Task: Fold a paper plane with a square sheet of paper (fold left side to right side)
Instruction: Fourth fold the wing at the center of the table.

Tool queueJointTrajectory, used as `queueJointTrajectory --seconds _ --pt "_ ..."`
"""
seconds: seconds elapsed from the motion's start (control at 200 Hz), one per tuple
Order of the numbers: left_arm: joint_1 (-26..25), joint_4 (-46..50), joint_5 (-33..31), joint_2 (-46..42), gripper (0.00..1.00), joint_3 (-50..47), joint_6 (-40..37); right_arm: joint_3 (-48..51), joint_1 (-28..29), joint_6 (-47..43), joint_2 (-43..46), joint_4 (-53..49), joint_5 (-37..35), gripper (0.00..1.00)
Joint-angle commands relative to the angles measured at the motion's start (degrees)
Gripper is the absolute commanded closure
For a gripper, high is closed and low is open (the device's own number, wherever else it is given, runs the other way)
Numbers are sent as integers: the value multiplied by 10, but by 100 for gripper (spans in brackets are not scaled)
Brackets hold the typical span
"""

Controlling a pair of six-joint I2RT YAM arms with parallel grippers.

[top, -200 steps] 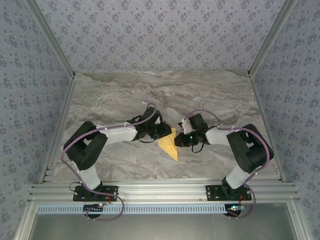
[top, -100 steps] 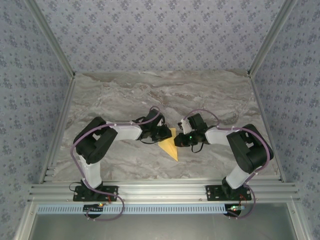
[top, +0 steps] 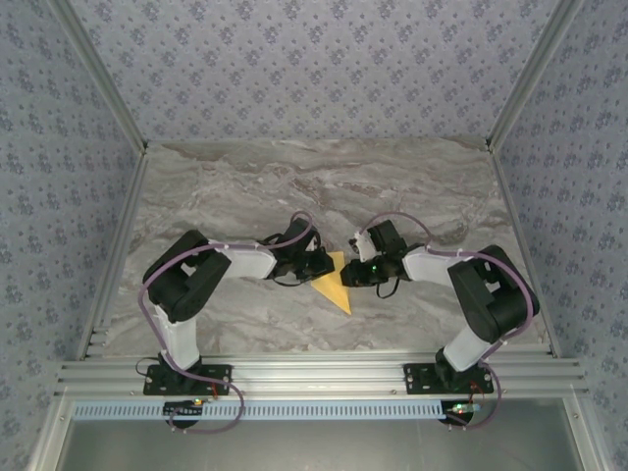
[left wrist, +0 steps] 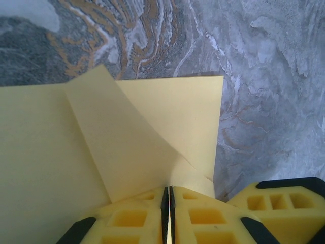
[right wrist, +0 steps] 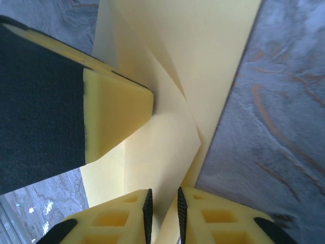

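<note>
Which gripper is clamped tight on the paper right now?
The left gripper: its jaws meet on a flap of the yellow paper. The right gripper shows a gap around it.

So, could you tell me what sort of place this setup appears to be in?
Probably a robotics lab test cell: a left arm and right arm bolted to an aluminium frame rail, a marble-patterned tabletop bearing a folded yellow paper, and patterned walls enclosing three sides.

Yellow-orange paper (top: 334, 287), folded down to a pointed triangle, lies mid-table (top: 245, 186), tip toward the near edge. One thin flap (left wrist: 127, 147) lifts off the flat layer beneath.
</note>
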State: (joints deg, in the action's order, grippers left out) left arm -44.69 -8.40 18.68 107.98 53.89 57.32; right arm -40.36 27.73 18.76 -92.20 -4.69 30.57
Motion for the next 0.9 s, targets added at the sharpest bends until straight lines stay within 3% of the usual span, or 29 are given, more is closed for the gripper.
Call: queueJointTrajectory --seconds 0.0,0.11,0.41,0.894 --pt "-4 54 -23 27 89 -31 2 -25 -9 -7 41 -57 -18 71" --pt "-3 52 -24 28 89 -33 3 -32 -11 -9 69 -78 -9 68" --pt "-3 53 -23 27 90 -31 2 20 27 51 71 -21 139 70" --pt "-3 55 -24 26 90 -30 2 48 52 32 22 -47 119 70"
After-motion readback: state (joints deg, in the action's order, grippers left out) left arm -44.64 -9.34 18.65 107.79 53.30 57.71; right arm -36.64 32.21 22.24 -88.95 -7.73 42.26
